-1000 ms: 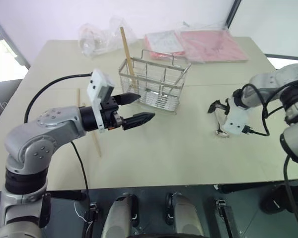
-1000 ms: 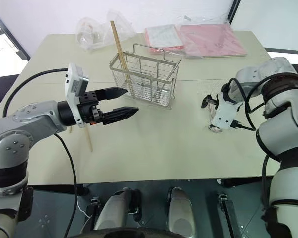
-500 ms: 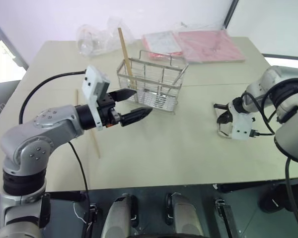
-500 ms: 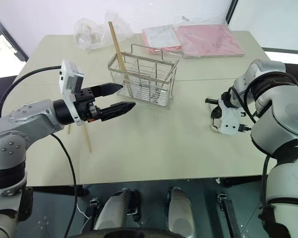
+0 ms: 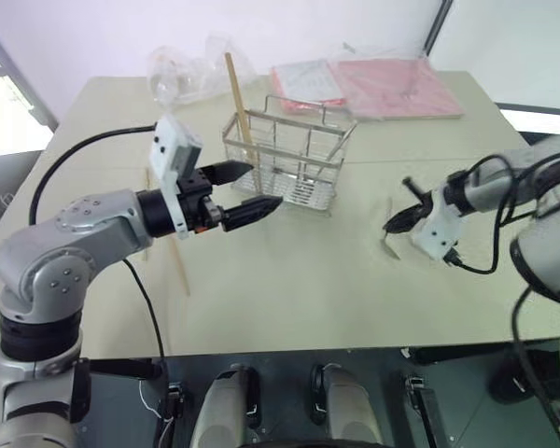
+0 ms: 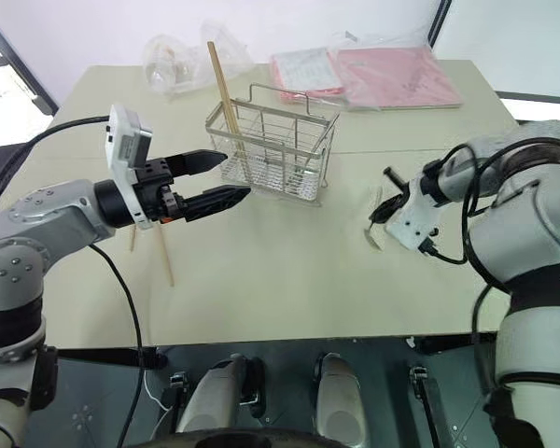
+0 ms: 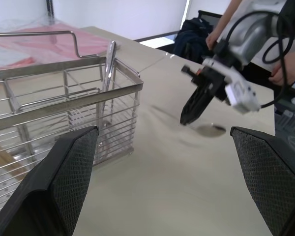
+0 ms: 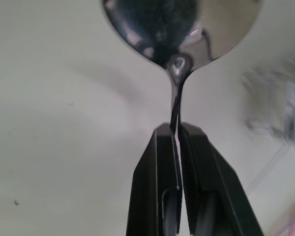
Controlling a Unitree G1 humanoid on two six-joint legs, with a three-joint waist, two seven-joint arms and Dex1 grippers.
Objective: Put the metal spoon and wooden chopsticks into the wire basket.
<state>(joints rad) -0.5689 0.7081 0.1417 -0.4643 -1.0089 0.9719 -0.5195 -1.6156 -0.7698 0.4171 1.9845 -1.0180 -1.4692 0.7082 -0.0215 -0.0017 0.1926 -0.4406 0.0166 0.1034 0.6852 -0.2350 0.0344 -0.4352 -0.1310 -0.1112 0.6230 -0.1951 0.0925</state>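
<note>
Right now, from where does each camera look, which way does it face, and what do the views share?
Head views, left and right eye: look forward and down at the table, both arms, the wire basket with one chopstick.
Left wrist view: looks level between its open fingers at the basket and the right gripper.
Right wrist view: looks along its fingers, shut on the metal spoon.
Shared: head and left wrist views show basket, spoon, right gripper.

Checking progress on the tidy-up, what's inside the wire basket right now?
One chopstick stands in the basket at its left end, leaning out over the rim. The basket's floor is hard to see through the wires.
</note>
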